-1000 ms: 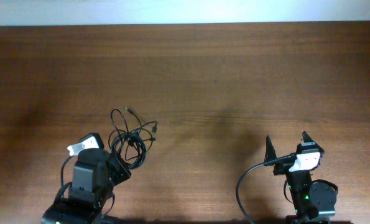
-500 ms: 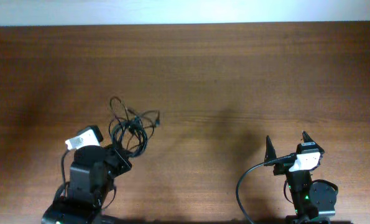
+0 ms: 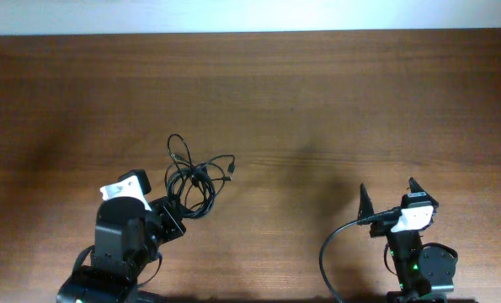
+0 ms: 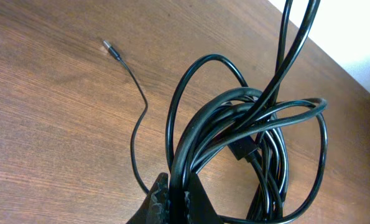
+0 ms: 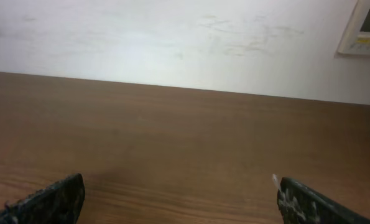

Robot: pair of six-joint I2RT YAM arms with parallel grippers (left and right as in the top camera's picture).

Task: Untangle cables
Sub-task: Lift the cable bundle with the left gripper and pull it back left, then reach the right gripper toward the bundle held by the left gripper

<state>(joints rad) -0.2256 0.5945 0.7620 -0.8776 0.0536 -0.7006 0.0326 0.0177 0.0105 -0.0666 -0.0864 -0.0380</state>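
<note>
Rightward since a moment ago goes the tangled bundle of thin black cables (image 3: pixel 195 177), held up over the front-left of the brown wooden table (image 3: pixel 317 101), pinched in my left gripper (image 3: pixel 173 212); my right gripper (image 3: pixel 388 194) gapes wide.

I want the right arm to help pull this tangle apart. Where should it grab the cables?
Probably the loose strand ending in a plug on the cables' right side, coming from the right. It sticks out clear of the coils, facing the open right tool, opposite the left tool's pinch.

Brown wood-grain table (image 3: pixel 317 101) against a pale, scuffed wall (image 5: pixel 172 37), small white panel (image 5: pixel 365 28) at right.
</note>
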